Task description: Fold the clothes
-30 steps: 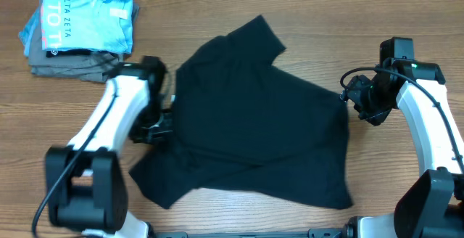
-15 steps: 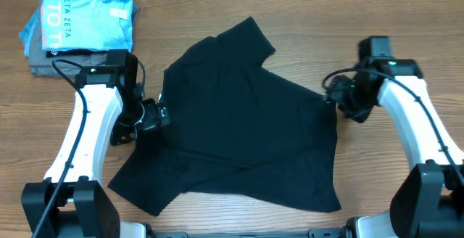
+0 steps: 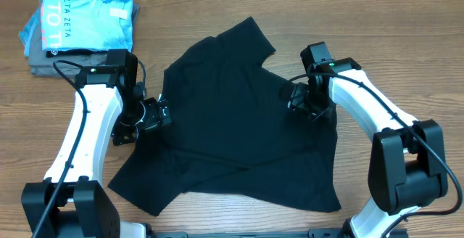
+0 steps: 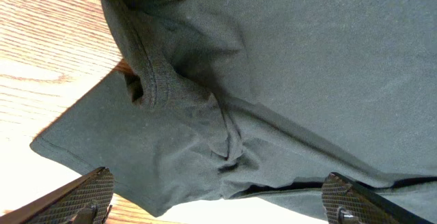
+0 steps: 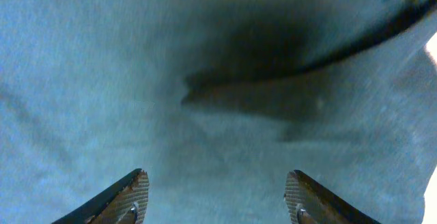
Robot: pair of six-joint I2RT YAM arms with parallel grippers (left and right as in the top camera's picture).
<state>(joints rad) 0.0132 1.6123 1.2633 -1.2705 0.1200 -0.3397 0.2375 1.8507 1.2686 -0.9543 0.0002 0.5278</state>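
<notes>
Overhead, I see the plain black soft-fabric T-shirt (image 3: 239, 122) spread mid-frame on the brown wooden table (image 3: 217, 6). My left gripper (image 3: 164, 114) at its left edge and right gripper (image 3: 296, 100) over its right side both show fingers apart.

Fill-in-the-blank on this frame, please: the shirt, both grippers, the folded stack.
The black T-shirt lies unfolded on the ____ table.
The left gripper and right gripper both stand ____ over it, holding nothing.
The light blue T-shirt lies atop folded ____ garments.
Missing words: wooden; open; grey.
</notes>
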